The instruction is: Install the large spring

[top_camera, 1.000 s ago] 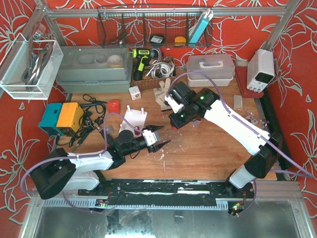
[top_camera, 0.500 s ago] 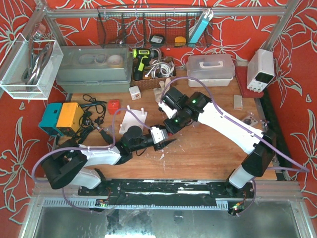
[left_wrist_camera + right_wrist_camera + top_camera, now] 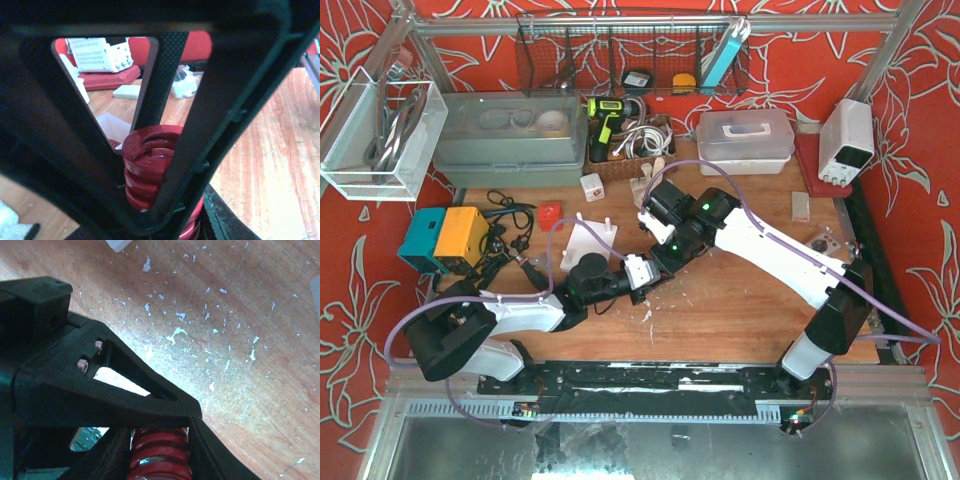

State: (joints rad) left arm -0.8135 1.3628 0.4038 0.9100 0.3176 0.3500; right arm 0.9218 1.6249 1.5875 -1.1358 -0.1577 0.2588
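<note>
The left arm lies low, stretched rightward over the table, with its tool just right of the white peg block; it is clenched on the large spring. The right arm arches over, its tool close against the left one, grasping the large spring, whose long axis runs along the fingers, end toward the table.

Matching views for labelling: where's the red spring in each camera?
Top external: not discernible; hidden where left gripper meets right gripper, mid-table.
Left wrist: large spring at lower centre.
Right wrist: large spring at bottom centre, cut off by the edge.
Shared landmark: wooden tabletop.
</note>
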